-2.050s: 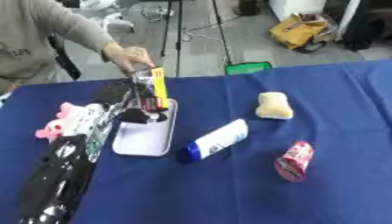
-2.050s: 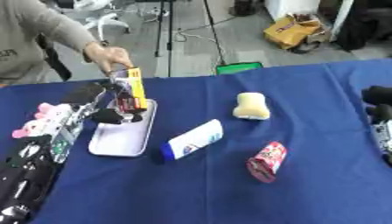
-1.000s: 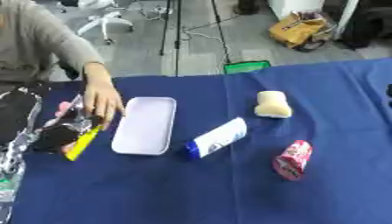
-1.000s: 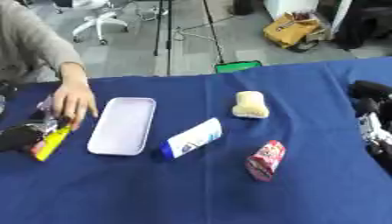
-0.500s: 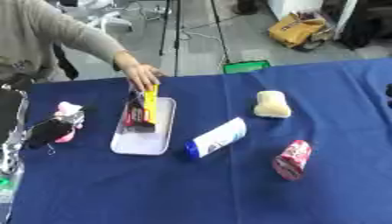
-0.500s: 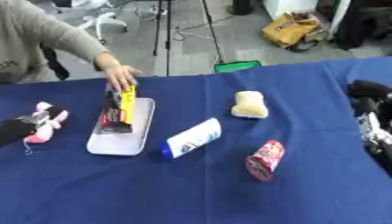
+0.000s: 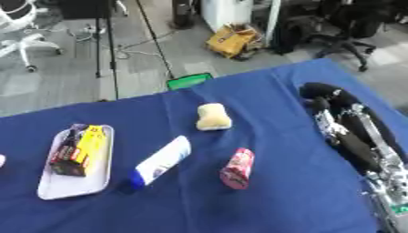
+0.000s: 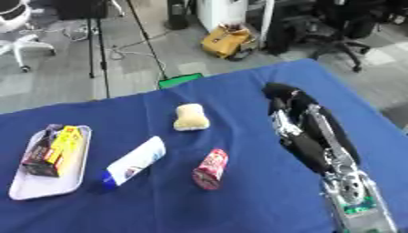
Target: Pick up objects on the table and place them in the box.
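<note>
A white tray (image 7: 48,189) lies at the left of the blue table with a yellow and black package (image 7: 79,150) in it. Right of the tray lies a white tube with a blue cap (image 7: 162,161). A red cylindrical packet (image 7: 237,168) lies near the middle, and a pale yellow sponge (image 7: 212,116) sits beyond it. My right hand (image 8: 280,93) hovers over the table right of the sponge, apart from it, with its arm running back to the lower right corner. My left hand shows in neither view.
The blue cloth (image 7: 263,214) has bare room in front of the objects. The table's far edge runs aslant past the sponge, with a green object (image 7: 190,82) on the floor just behind it. A yellow bag (image 7: 232,41) and office chairs stand further back.
The camera has swung right, so everything sits further left. The person's hand has left the tray and the package stays in it. My left hand and the pink toy have left the view.
</note>
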